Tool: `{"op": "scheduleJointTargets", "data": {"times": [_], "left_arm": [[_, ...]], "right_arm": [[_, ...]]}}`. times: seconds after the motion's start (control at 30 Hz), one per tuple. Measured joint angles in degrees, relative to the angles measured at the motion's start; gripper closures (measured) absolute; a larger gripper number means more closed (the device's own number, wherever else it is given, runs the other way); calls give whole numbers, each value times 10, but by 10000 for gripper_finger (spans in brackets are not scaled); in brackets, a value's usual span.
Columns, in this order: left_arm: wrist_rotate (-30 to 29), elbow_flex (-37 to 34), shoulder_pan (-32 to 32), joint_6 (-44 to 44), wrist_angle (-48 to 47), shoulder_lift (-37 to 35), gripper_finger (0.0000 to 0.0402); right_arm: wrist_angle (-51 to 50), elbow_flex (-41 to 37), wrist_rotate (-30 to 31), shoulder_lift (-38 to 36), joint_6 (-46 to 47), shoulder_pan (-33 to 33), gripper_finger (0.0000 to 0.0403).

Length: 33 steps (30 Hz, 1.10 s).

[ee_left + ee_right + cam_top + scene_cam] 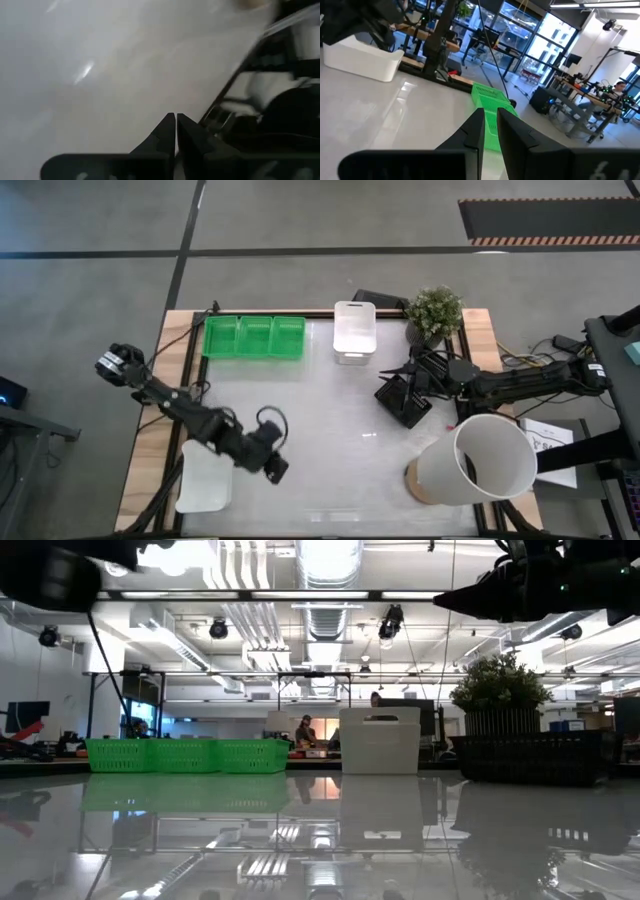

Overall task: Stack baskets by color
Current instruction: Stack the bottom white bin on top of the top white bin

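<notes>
A glossy white tabletop (330, 410) sits on grey flooring. The left arm reaches low across the near-left, its left claw (275, 468) fully closed and empty, beside a white basket (205, 478). Green baskets (254, 338) line the far edge, then another white basket (354, 332). The right claw (400, 372), nearly closed, hovers over the black basket (405, 400); whether it grips anything is unclear.

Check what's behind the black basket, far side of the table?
Behind the black basket, at the far right corner, stands a potted plant. In the low view the basket covers the foot of the plant's pot; its top shows beneath the foliage.
</notes>
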Motion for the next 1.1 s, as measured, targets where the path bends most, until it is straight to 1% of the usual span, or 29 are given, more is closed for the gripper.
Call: {"op": "scheduleJointTargets", "data": {"times": [0.1, 0.27, 0.43, 0.5, 0.57, 0.7, 0.83, 0.97, 1.1], "left_arm": [[53, 56, -27, -88, -107, 35, 402], [149, 131, -52, -185, -254, 84, 402], [210, 165, -63, -268, -355, 105, 402], [231, 166, -70, -310, -391, 107, 402], [250, 158, -77, -351, -401, 108, 402], [254, 150, -89, -369, -373, 108, 401], [229, 151, -94, -366, -371, 108, 393], [217, 141, -104, -362, -373, 108, 361], [217, 126, -113, -368, -372, 109, 315]], "right_arm": [[0, 0, 0, 0, 0, 0, 360], [0, 0, 0, 0, 0, 0, 360], [0, 0, 0, 0, 5, 1, 360], [-3, 0, 0, 0, 5, 1, 360], [-5, 0, 0, 0, 10, 1, 360], [-5, 0, -1, 0, 12, 1, 360], [-5, 0, -1, 0, 10, 1, 360], [-5, 0, -1, 0, 10, 1, 360], [-5, 0, -1, 0, 10, 1, 360]]}}
